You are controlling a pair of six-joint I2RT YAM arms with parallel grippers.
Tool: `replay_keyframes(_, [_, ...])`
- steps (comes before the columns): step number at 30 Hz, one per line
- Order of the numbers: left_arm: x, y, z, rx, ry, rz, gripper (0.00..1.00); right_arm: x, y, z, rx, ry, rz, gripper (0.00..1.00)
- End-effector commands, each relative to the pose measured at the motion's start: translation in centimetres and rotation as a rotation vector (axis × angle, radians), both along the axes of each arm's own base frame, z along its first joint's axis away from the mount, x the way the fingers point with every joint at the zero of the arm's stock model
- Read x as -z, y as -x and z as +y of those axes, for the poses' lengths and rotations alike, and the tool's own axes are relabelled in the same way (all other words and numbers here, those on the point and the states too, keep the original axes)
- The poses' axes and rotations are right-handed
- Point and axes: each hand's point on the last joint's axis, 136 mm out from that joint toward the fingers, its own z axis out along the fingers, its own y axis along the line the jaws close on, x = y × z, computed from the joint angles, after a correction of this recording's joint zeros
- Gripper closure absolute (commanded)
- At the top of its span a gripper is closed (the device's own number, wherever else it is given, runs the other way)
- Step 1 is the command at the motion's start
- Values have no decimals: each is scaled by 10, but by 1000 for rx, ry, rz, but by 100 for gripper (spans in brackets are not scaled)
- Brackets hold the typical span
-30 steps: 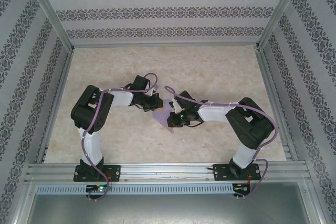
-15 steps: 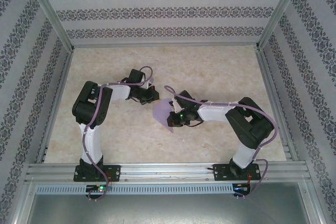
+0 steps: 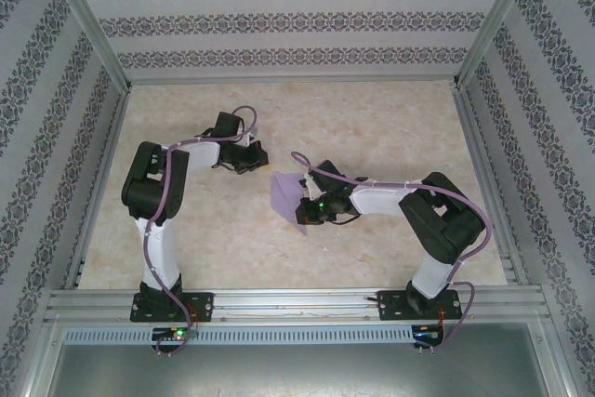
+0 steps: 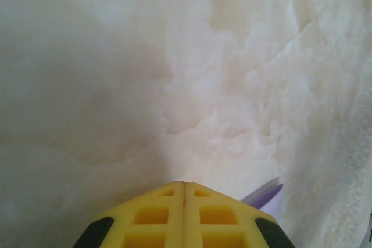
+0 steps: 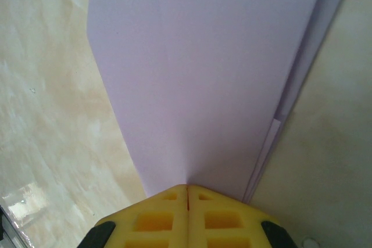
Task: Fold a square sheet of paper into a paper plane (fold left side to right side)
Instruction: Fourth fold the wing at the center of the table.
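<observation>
At right end effector tip, folded lilac paper pressed down

Left hand fingers together above table; lilac paper beside

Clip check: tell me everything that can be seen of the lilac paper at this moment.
The lilac paper is matte, plain and unmarked. It is already folded into stacked layers, and stepped edges show along one side in the right wrist view. A faint crease runs down it, and it narrows towards the right pincer, which is shut and presses down on it near its narrow end. From above it sits mid-table. It rests on the marbled table.
</observation>
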Motion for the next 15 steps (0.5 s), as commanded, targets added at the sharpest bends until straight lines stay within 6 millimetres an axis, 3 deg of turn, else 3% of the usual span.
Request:
replay_keyframes(1, [-35, 16, -2, 40, 13, -74, 100, 49, 46, -47, 14, 208, 189, 100])
replay_keyframes(8, [-61, 65, -43, 149, 139, -120, 100, 48, 43, -45, 35, 160, 189, 100])
replay_keyframes(12, [-58, 84, -79, 234, 189, -101, 100, 48, 42, -46, 37, 156, 191, 100])
replay_keyframes(15, [-44, 89, -94, 262, 174, -73, 100, 48, 41, -46, 42, 155, 191, 100])
